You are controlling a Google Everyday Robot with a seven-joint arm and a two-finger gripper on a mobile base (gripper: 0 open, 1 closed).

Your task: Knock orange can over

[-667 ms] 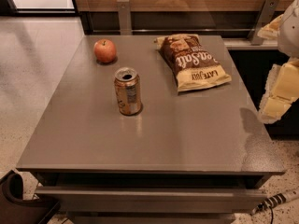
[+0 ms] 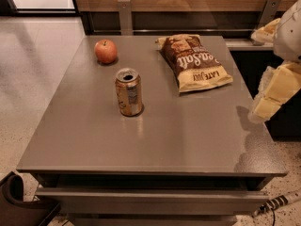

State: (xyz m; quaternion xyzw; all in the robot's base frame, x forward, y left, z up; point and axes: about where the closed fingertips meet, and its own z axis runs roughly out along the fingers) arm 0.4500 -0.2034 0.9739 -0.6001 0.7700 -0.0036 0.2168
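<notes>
Orange-tan aluminium, the orange can stands upright left of centre on the grey table, with bare tabletop around it and so probably room to topple. The gripper hangs at the frame's right edge, well apart from the can. It is spread open.

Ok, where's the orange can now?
In the camera view the orange can stands upright left of centre on the table, in front of the apple; the pincer hangs off the table's right edge.
</notes>
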